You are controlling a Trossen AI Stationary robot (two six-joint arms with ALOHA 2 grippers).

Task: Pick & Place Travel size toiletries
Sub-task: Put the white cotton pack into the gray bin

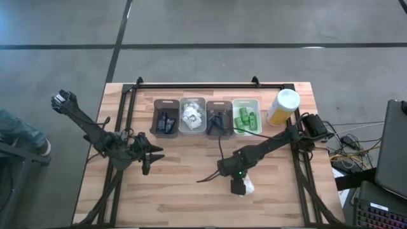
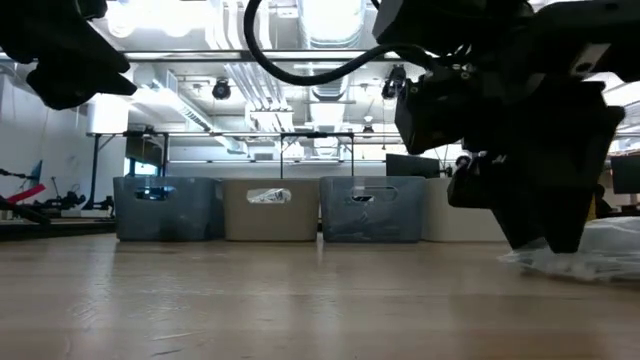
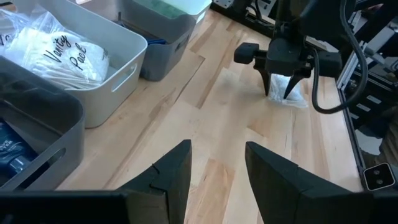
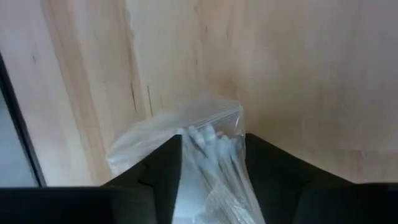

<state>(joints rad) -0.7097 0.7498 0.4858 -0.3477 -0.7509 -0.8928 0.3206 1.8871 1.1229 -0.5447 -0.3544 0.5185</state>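
I see my right end effector (image 4: 211, 180) spread around a clear-wrapped packet (image 4: 205, 149) lying on the table (image 1: 184, 191); the left end effector (image 3: 217, 168) hovers open.

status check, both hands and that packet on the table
Right hand down over clear-wrapped packet on the table, fingers open astride it, not closed. Left hand open, empty, hovering near the bins. Nothing in the way.

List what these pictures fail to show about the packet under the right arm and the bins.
- Clear-wrapped packet: right wrist view, near end cut off by the edge and the right hand astride it; whether it is gripped is unclear.
- Same packet: high view, mostly under the hand.
- Fourth bin: low view, blocked by the right arm.
- Left hand: open, empty.
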